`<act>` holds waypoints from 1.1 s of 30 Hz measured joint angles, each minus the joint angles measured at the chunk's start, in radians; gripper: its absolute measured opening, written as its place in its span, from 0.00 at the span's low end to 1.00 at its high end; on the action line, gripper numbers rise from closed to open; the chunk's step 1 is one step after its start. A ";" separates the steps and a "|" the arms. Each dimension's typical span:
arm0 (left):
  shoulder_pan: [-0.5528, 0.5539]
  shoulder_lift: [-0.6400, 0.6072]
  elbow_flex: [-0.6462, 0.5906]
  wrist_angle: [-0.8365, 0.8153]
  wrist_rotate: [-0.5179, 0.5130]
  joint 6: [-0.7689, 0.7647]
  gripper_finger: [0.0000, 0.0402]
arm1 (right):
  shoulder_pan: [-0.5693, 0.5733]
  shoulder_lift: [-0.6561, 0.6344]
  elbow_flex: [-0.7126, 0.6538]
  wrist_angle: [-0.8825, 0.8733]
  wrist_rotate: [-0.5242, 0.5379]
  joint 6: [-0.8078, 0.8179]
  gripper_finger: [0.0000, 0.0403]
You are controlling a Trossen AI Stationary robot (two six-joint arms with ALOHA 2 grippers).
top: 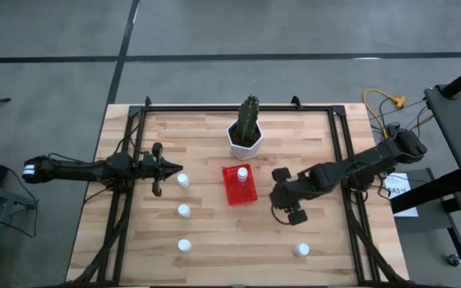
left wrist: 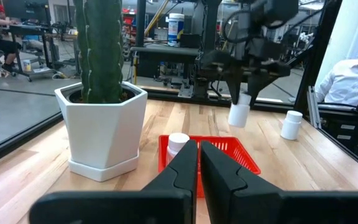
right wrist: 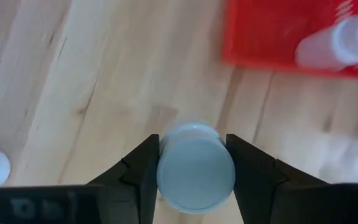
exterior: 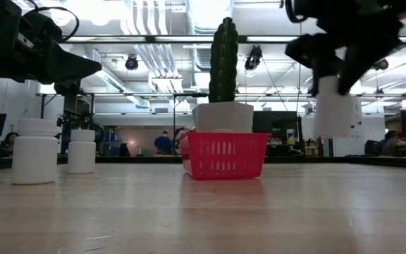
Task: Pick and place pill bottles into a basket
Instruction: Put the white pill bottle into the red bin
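Note:
My right gripper (right wrist: pixel 194 155) is shut on a white pill bottle (exterior: pixel 335 111) and carries it above the table, just right of the red basket (top: pixel 239 190). One pill bottle (top: pixel 242 172) lies in the basket. Several more stand upright on the wood: near my left gripper (top: pixel 182 180), at the front left (top: pixel 184 245) and at the front right (top: pixel 301 250). My left gripper (left wrist: pixel 199 155) is shut and holds nothing. It points level from the table's left side toward the basket (left wrist: pixel 225 155). My right gripper pinches the bottle's upper part, just below its round cap (right wrist: pixel 196 169), between its two fingers (right wrist: pixel 143 163). They come at it from above, slanting down from the table's right. The bottle (left wrist: pixel 239 113) hangs upright below them, clear of the table.
A white hexagonal pot (top: pixel 245 140) with a green cactus stands just behind the basket. Black rails (top: pixel 338 152) frame the tabletop. Bare wood lies between the basket and the near edge. People sit in the room beyond the table (left wrist: pixel 347 74).

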 joint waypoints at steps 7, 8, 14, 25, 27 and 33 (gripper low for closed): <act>0.000 0.000 0.000 0.000 0.000 0.000 0.00 | -0.078 0.022 0.085 0.016 0.010 -0.103 0.36; 0.000 0.000 0.000 0.000 0.000 0.000 0.00 | -0.089 0.027 0.097 0.022 0.014 -0.118 0.36; 0.000 0.000 0.000 0.000 0.000 0.000 0.00 | -0.149 0.079 0.160 0.051 0.015 -0.209 0.36; 0.000 0.002 0.000 0.000 0.000 0.000 0.00 | -0.216 0.225 0.329 0.051 0.010 -0.321 0.36; 0.000 0.002 0.000 0.000 0.000 0.000 0.00 | -0.219 0.248 0.357 0.053 0.007 -0.334 0.36; 0.000 0.002 0.000 0.000 0.000 0.000 0.00 | -0.230 0.297 0.407 0.052 0.004 -0.377 0.36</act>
